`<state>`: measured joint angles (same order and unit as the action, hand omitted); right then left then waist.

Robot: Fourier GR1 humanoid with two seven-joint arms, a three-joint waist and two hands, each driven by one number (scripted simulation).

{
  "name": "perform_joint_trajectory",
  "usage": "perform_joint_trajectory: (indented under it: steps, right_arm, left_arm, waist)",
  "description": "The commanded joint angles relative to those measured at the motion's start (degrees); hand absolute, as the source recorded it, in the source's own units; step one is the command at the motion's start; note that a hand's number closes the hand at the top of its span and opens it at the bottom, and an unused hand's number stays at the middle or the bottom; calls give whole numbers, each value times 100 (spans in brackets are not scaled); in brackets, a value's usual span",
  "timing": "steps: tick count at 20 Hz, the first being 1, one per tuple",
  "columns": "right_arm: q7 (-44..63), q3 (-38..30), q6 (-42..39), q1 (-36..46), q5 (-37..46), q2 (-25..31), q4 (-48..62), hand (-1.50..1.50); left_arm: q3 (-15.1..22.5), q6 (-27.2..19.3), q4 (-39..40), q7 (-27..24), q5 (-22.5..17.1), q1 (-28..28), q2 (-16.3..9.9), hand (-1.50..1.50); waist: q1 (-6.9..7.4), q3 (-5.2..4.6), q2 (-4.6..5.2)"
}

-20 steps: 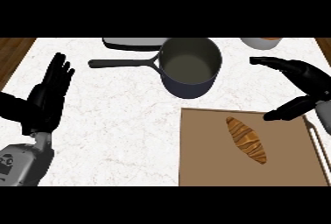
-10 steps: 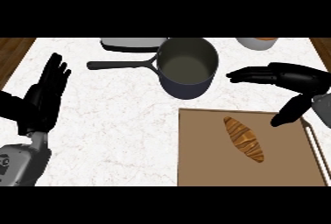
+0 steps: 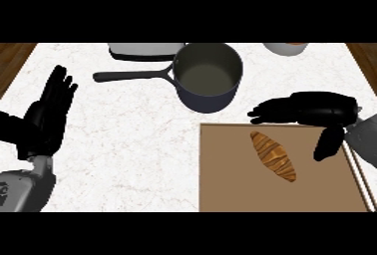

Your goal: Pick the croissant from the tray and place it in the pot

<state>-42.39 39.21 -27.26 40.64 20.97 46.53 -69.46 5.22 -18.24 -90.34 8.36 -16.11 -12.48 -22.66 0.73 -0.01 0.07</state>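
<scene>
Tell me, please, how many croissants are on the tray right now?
1. The croissant lies on the brown tray, below the right hand and apart from it. No other shows; none seems hidden.

Cut off by the top edge, left of the pot [image 3: 208, 74]: grey-and-white dish [image 3: 146, 51], far side out of view; near rim partly covered by the pot's wall.
Cut off by the top edge, right of the pot: small white bowl [image 3: 285, 47], only near rim showing; contents possibly orange, too little visible to tell.
Below the pot: tray [image 3: 228, 184], far rim covered in part by right hand [image 3: 309, 110].
</scene>
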Motion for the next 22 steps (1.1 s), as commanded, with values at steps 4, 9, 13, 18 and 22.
perform_joint_trajectory:
  steps: [4,9,13,18,22]
  right_arm:
    - [-461,57,-520,-283,192,68,-144,-150]
    - [-267,97,-22,-276,1013,-427,359,-150]
    - [-153,-144,235,-661,1354,-506,219,-150]
    - [-48,-190,-17,-490,1493,-1030,444,-150]
    - [-576,-228,392,-515,1855,-1188,1157,-150]
  left_arm:
    - [-296,236,-264,270,-115,167,-148,0]
    - [-162,11,-163,264,281,19,203,0]
    - [-344,265,-346,140,242,355,241,0]
    - [-312,215,-162,318,463,-69,348,0]
    - [-477,409,-267,129,425,183,343,0]
  waist:
    - [-49,0,-16]
    - [-36,2,-1]
    - [-55,1,-10]
    - [-50,1,-5]
    - [-11,2,8]
